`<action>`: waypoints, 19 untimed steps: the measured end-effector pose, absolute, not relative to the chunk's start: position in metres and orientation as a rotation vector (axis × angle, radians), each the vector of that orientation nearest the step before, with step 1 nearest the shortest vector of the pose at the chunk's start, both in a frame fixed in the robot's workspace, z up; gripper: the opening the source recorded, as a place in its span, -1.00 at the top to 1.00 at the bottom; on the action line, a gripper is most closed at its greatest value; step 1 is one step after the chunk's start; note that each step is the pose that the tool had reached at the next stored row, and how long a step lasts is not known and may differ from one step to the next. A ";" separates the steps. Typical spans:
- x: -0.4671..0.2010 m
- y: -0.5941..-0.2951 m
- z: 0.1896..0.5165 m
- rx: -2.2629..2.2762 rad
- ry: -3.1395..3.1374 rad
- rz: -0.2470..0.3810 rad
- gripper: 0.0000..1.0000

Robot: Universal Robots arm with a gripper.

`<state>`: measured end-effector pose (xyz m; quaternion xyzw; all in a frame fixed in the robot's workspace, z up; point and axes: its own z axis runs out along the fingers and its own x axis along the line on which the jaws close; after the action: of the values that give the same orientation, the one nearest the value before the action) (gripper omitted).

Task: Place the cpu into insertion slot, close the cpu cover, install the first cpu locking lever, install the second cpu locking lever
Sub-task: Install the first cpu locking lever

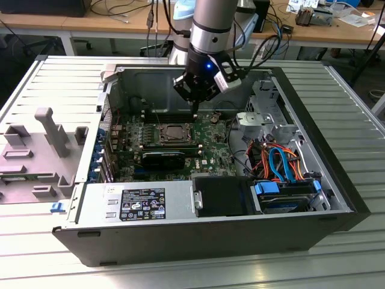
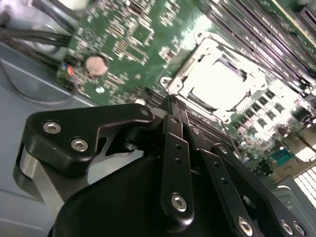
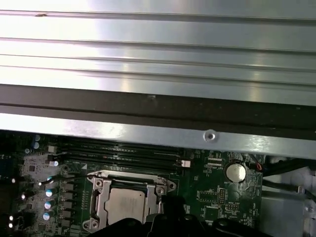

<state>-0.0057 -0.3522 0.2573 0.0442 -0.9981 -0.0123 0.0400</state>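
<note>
The cpu [image 1: 175, 132] lies in the socket on the green motherboard [image 1: 210, 153], its dull silver top facing up. It also shows in both wrist views, as the cpu [image 3: 126, 203] and, glaring bright, the cpu [image 2: 217, 89]. The cpu cover [image 3: 102, 197] lies flat around it as a silver frame, seen too as the cpu cover [image 2: 190, 66]. My gripper [image 1: 196, 112] hangs just above the board beside the socket, on the exterior view's right of it. In the second wrist view the black fingers [image 2: 174, 128] meet at their tips, shut on nothing. The locking levers are too fine to make out.
The open computer case [image 1: 337, 180] encloses the board, with its metal wall [image 3: 158, 133] close behind the socket. Memory slots [image 3: 123, 153] run along one side. A coin battery [image 3: 235, 171], a drive cage [image 1: 258, 120] and orange and blue cables [image 1: 280, 159] lie nearby.
</note>
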 end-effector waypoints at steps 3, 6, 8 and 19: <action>-0.020 -0.352 0.257 0.136 -3.061 -0.049 0.79; -0.036 -0.352 0.257 0.137 -3.065 -0.057 0.79; -0.046 -0.352 0.257 0.137 -3.067 -0.059 0.79; -0.096 -0.354 0.257 0.137 -3.077 -0.061 0.79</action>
<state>-0.0955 -0.3537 0.2567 0.0446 -0.9983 -0.0198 0.0306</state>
